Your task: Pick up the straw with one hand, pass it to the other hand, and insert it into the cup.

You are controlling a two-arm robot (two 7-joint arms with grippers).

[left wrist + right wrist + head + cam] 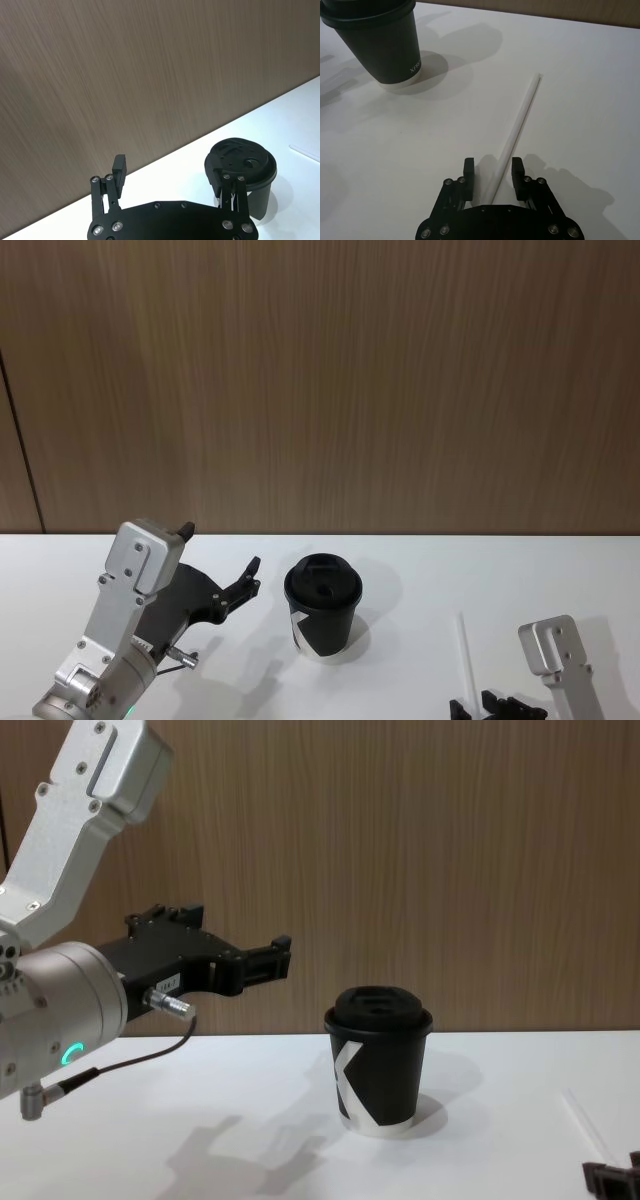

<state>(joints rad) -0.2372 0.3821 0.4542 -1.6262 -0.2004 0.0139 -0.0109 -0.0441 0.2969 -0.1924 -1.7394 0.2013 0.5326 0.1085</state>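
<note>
Straw is seen lying flat on worktop, twd near edge, right of centre. R gripper is held low over straw's near end, fingers parted w/ straw between them, ungripped. Cup is stood upright, lid on, approx mid-worktop, left of straw, apart. White K is shown on its side. L gripper is held above worktop left of cup, wide open, nothing held.

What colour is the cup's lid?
Black; the lid shows best in the left wrist view.
</note>
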